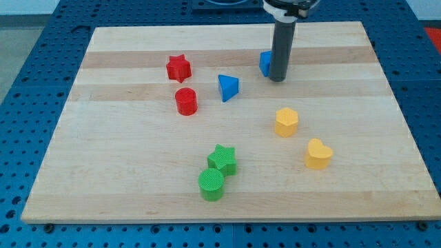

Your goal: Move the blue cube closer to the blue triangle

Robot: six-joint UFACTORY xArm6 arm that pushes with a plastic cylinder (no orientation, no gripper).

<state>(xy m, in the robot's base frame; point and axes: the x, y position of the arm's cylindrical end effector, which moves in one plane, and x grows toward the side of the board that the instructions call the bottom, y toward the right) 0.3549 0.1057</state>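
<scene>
A small blue plastic cube (264, 63) sits near the top of the pale wooden board (138, 186). The arm has no pincer at all, only a straight dark rod, so there is nothing to open or close. The rod's tip (277, 78) stands right beside the blue cube, on the cube's right side, and it looks like it is touching it. The rod hides part of the cube.

A small blue plastic triangle (228, 87) lies to the left of the blue cube and a bit lower, with a gap between them. A red plastic star (178, 67) and a red plastic cylinder (186, 100) lie farther left of the blue cube, past the triangle.

To do this step well, the tip should push the blue cube to the left and a little down, straight at the triangle. The push should be slow and should go through the middle of the cube, or the cube may spin and slip off the tip. It should stop before the cube bumps the triangle away.

No words, labels or brand names can be read anywhere.
</scene>
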